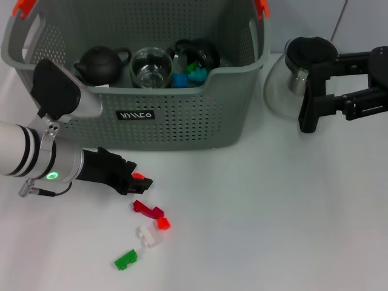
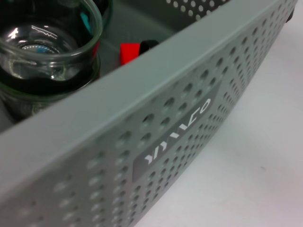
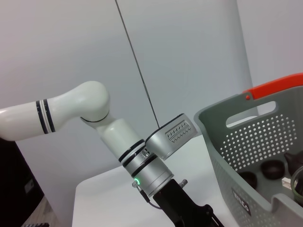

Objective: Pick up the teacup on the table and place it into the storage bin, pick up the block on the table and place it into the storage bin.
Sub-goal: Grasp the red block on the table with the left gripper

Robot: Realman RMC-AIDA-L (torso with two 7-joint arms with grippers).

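Nearest on the white counter (image 1: 273,230): a scatter of small blocks. A green block (image 1: 125,260) closest, then a white block (image 1: 148,235), a small red block (image 1: 163,223) and a dark red block (image 1: 147,209), all near one another in a loose line.

Just beyond them, the left end effector (image 1: 134,180), black, low over the counter, pointing toward the blocks. A red piece (image 1: 138,176) right at its tip; fingers part open; whether the piece is gripped, impossible to tell. Green light on the silver wrist behind it.

Behind that, the storage bin (image 1: 182,115): large, grey, perforated, with cut-out handles and orange clips (image 1: 262,7) on the rim. Small black label (image 1: 135,114) on the front wall with white lettering, not clearly readable; seen close up from the left wrist too. Inside the bin: a dark teapot (image 1: 100,65), a clear glass teacup (image 1: 151,66), a black pot-like item (image 1: 200,53), and blue and green blocks (image 1: 189,76) between them. From the left wrist, a red block (image 2: 129,52) also inside, beside the glass.

Right of the bin, apart from it, a round glass pot with a black lid (image 1: 297,70). The right end effector (image 1: 318,100), black, hovering beside that pot, fingers spread, gripping nothing.
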